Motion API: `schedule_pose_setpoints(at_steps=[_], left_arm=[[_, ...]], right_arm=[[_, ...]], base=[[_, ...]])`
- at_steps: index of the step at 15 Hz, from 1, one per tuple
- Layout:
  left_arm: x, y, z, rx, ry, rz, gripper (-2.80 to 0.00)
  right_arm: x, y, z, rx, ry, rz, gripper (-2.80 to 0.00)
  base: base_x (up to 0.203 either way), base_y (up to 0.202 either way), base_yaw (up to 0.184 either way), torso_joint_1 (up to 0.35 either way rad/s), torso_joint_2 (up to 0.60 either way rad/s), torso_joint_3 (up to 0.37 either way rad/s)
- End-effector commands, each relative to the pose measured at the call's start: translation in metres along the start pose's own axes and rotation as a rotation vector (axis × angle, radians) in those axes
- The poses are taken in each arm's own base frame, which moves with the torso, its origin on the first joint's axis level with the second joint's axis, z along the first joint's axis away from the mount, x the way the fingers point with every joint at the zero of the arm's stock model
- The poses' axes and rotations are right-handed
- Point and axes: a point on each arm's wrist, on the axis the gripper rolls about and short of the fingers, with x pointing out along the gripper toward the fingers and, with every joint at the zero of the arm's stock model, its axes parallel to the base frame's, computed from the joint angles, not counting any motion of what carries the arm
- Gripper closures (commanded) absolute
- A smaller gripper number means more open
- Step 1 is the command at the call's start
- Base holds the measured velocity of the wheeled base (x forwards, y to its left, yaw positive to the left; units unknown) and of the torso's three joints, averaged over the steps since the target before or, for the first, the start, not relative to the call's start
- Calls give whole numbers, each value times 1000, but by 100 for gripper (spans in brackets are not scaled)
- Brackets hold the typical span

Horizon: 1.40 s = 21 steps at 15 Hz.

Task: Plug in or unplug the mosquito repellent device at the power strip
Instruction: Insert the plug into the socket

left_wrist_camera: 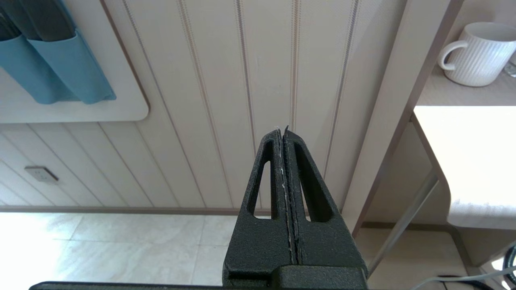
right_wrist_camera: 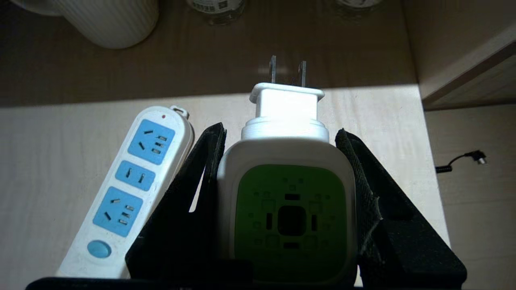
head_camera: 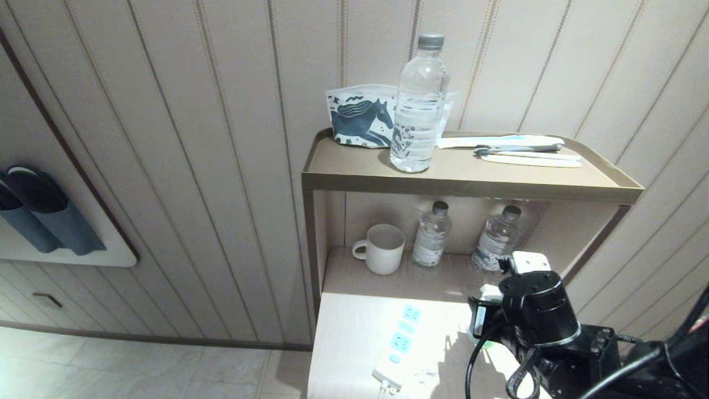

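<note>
Pale desktop: right end effector clamps mosquito repellent device beside power strip; no legible writing.

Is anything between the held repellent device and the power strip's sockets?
Nothing visible. The right gripper holds the device, prongs bare, beside the strip. The strip's sockets are empty and uncovered. The mug and bottles stand further back.

Green-white mosquito repellent device unplugged beside power strip
</note>
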Motion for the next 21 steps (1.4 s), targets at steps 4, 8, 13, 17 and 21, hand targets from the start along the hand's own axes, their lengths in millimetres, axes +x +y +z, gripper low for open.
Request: schedule_pose_setpoints(at_steps=[4,8,13,17,21], left_arm=[[0,0,0,1,1,-1,0],[0,0,0,0,1,0,0],[0,0,0,1,1,-1,0],[0,0,0,0,1,-1,0],[0,0,0,0,1,-1,0]], right_arm=[[26,1,-33,-69,-64,-12,0],[37,0,-53,-162,-172,14,0],[38,-2,-54,-185,-164,15,0],[42,-6,-55,-180,-155,-6,0],[44,-4,-56,-154,-156,-2,0]], base=[[0,0,0,0,0,0],[0,0,0,0,0,0],[0,0,0,0,0,0],[0,0,0,0,0,0],[0,0,0,0,0,0]])
